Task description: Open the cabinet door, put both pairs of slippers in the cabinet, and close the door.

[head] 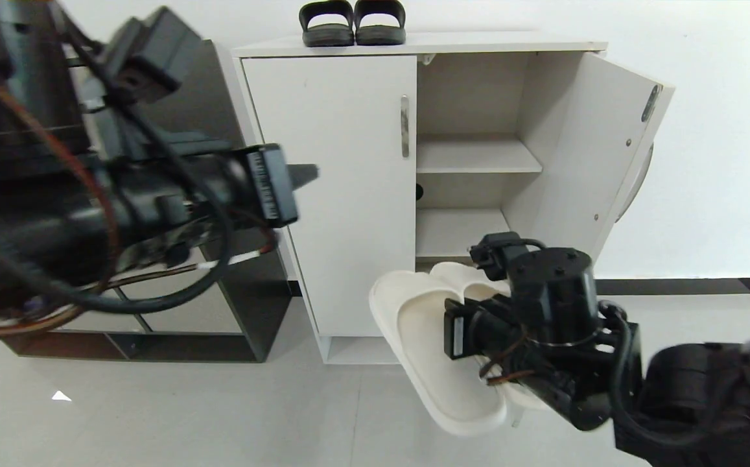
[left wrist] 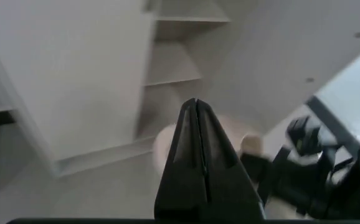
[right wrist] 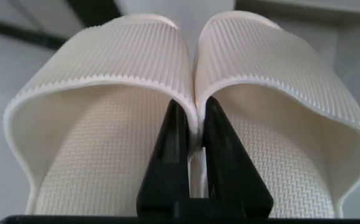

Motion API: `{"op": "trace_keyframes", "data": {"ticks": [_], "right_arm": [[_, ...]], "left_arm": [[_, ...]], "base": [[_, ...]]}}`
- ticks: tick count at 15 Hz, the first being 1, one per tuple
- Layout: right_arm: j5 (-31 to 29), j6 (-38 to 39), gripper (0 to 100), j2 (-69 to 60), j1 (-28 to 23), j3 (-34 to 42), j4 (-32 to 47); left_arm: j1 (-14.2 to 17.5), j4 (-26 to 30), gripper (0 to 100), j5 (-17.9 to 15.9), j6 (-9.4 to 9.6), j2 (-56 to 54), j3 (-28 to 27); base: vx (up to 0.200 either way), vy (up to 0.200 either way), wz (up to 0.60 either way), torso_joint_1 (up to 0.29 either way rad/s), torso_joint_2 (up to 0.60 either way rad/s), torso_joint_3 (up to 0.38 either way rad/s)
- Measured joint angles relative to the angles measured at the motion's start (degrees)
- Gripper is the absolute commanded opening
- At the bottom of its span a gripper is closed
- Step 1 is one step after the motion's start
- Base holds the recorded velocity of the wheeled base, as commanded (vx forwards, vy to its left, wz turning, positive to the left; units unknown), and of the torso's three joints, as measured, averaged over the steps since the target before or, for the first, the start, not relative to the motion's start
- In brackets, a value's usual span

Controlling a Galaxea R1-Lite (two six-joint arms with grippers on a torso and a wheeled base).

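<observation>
Right wrist view has the right gripper [right wrist: 192,112] clamped on the white slippers' [right wrist: 105,87] 2 inner edges, low before the open cabinet [head: 329,194]; it should level them and slide toes-first onto a shelf [head: 459,230] (left gripper [left wrist: 196,109] closed, empty)

Cabinet [head: 329,194]: right door [head: 595,149] swung open.
Black slippers [head: 352,23]: side by side on its top.
White slippers [head: 426,337]: held in my right gripper [head: 462,324], before the opening.

Head view from above toward cabinet [head: 329,194]; wrist views close, white slippers [head: 426,350] common.
</observation>
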Motion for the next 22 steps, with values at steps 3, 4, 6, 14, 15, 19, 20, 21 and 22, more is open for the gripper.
{"op": "trace_keyframes", "data": {"ticks": [3, 4, 6, 14, 15, 19, 20, 21, 22], "right_arm": [[-8.79, -0.8, 0, 8.98, -4.44, -12.71, 1.54], [-11.28, -2.36, 0, 11.5, -5.99, -15.69, 1.76], [-13.17, -4.22, 0, 15.41, -8.27, -19.69, 1.96], [-13.67, -4.25, 0, 18.71, -10.41, -21.42, 1.85], [-13.69, -4.25, 0, 18.74, -10.45, -21.42, 1.73], [-13.56, -4.17, 0, 19.26, -9.9, -21.57, 0.16], [-13.58, -4.13, 0, 19.65, -10.03, -21.55, 0.16], [-13.58, -4.13, 0, 19.96, -10.2, -21.5, 0.22], [-13.58, -4.13, 0, 20.2, -10.58, -21.5, 0.16]], "left_arm": [[9.06, 2.19, 0, 7.58, 5.5, -13.12, 12.7], [12.42, 2.3, 0, 9.33, 6.9, -17.42, 16.45], [19.19, 2.47, 0, 11.52, 8.08, -26.73, 25.31], [37.27, 8.59, 0, 8.05, 9.36, -65.83, 56.0], [37.79, 10.3, 0, 2.13, 9.86, -69.95, 57.6], [38.5, 13.71, 0, -14.71, 13.26, -76.35, 59.95], [38.5, 13.69, 0, -14.64, 13.43, -76.85, 60.04], [38.5, 13.71, 0, -14.63, 13.02, -77.23, 60.17], [38.53, 13.71, 0, -14.56, 11.87, -77.46, 60.2]], "base": [[0.0, 0.0, 0.0, 0.0, 0.0, 0.0], [0.0, 0.0, 0.0, 0.0, 0.0, 0.0], [0.0, 0.0, 0.0, 0.0, 0.0, 0.0], [0.0, 0.0, 0.0, 0.0, 0.0, 0.0], [0.0, 0.0, 0.0, 0.0, 0.0, 0.0], [0.0, 0.0, 0.0, 0.0, 0.0, 0.0], [0.0, 0.0, 0.0, 0.0, 0.0, 0.0], [0.0, 0.0, 0.0, 0.0, 0.0, 0.0], [0.0, 0.0, 0.0, 0.0, 0.0, 0.0]]}}
